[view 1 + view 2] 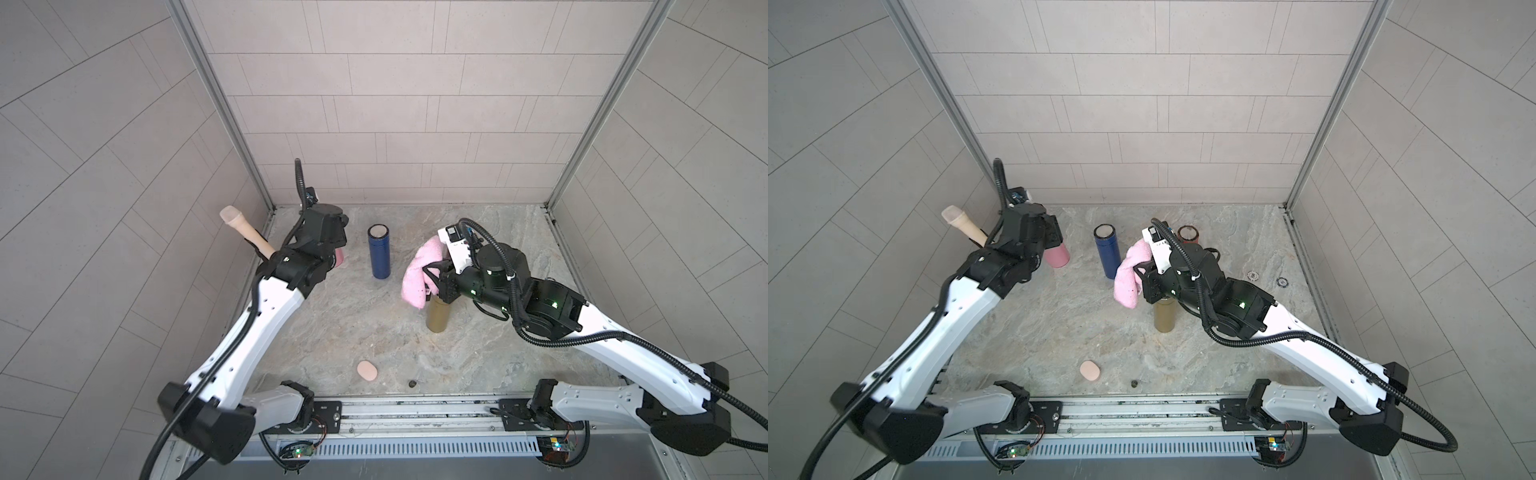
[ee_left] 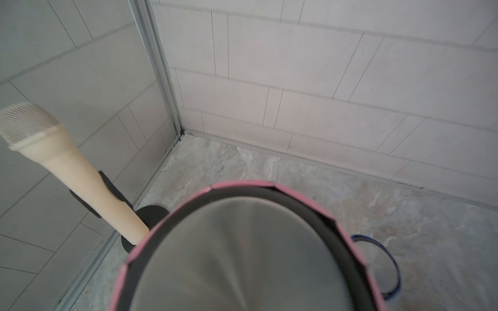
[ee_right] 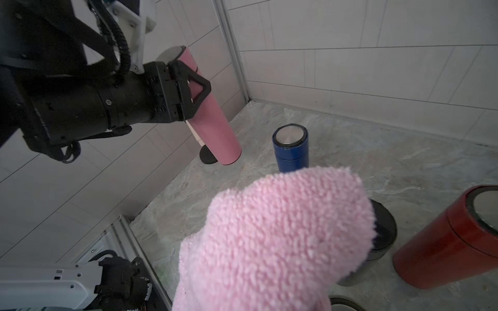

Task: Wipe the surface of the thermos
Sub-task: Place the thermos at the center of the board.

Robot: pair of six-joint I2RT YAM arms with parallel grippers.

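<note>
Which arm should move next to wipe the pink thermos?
Right, probably. Its claw is shut on the cloth and can swing over; the left claw grips the pink thermos, tilted, and need only steady it.

Bright, even light, soft shadows; edges bend wide-angle (the close pink thermos [image 2: 242, 255] blurs).

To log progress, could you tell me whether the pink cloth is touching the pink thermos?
No, the pink cloth hangs apart from the pink thermos, with the blue thermos between them.
</note>
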